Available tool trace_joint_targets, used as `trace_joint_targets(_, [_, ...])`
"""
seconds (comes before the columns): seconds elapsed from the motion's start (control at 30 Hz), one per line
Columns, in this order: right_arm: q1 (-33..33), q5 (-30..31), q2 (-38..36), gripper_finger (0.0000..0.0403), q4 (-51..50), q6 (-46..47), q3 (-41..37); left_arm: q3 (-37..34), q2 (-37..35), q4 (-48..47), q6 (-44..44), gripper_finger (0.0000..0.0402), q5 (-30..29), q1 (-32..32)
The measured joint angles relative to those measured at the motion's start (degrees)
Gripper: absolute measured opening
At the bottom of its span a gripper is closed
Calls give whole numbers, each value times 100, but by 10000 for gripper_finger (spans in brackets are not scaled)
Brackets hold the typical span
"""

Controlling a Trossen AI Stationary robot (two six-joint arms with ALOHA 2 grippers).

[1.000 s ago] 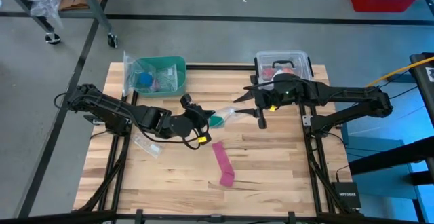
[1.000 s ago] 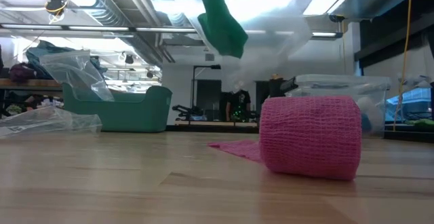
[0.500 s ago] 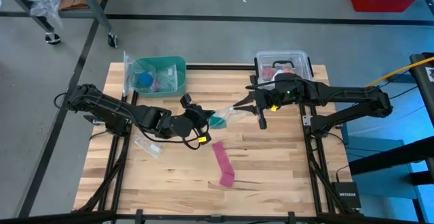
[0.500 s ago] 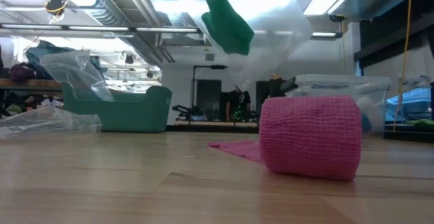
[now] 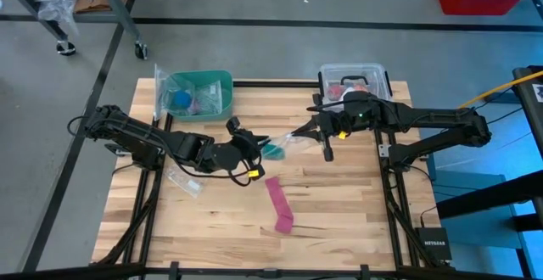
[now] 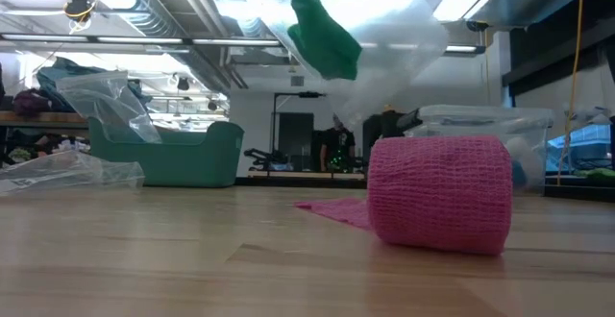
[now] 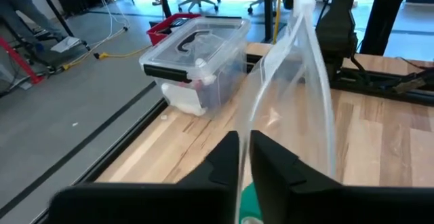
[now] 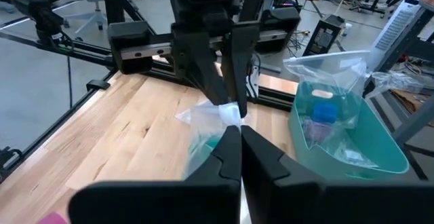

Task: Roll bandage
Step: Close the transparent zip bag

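Note:
The teal-green bandage (image 6: 323, 33) sits bunched inside a clear plastic bag (image 6: 394, 38) held up above the table's middle. It also shows in the high view (image 5: 271, 152) between both grippers. My left gripper (image 5: 256, 144) is just opening on the bag from the left. My right gripper (image 5: 297, 135) is shut on it from the right. In the right wrist view the bandage (image 8: 209, 144) shows through the bag just beyond my fingers. My left gripper has the bag's thin edge (image 7: 249, 130) between its two parting fingers, coming about level from the table's left. The bag is lifted clear of the table. My right gripper pinches a bunched bit of the bag (image 8: 230, 114) between its two fingers, coming from the table's right, opposite the left fingers (image 8: 215, 61). The bag stretches between the two grippers, with the bandage hanging in it.
A pink cloth strip (image 5: 279, 202) lies on the table near the middle, its near end rolled up (image 6: 439, 193). A teal bin (image 5: 200, 93) with bags stands at the far left, a clear lidded box (image 5: 355, 80) at the far right. An empty clear bag (image 5: 181, 181) lies at the left.
The bag with the bandage in it has shifted slightly toward the table's right edge and spread wider between the grippers. It stays lifted clear of the table.

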Motion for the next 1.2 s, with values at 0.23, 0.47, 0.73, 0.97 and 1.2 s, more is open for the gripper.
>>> trace_joint_targets(0.23, [0, 387, 0, 2, -229, 20, 0, 0, 0, 9, -68, 120, 12, 0])
trace_joint_targets(0.47, [0, 652, 97, 2, -444, 62, 0, 0, 0, 443, -66, 175, 202, 48])
trace_joint_targets(0.73, [1, 447, 539, 1, -336, 63, 2, 0, 100, 1121, -65, 178, 813, 496])
trace_joint_targets(0.97, [0, 442, 625, 1, -231, 63, 2, 0, 306, 1168, 104, 178, 1214, 730])
trace_joint_targets(1.2, [0, 442, 614, 1, -227, 61, 2, 0, 343, 1147, 402, 178, 1356, 716])
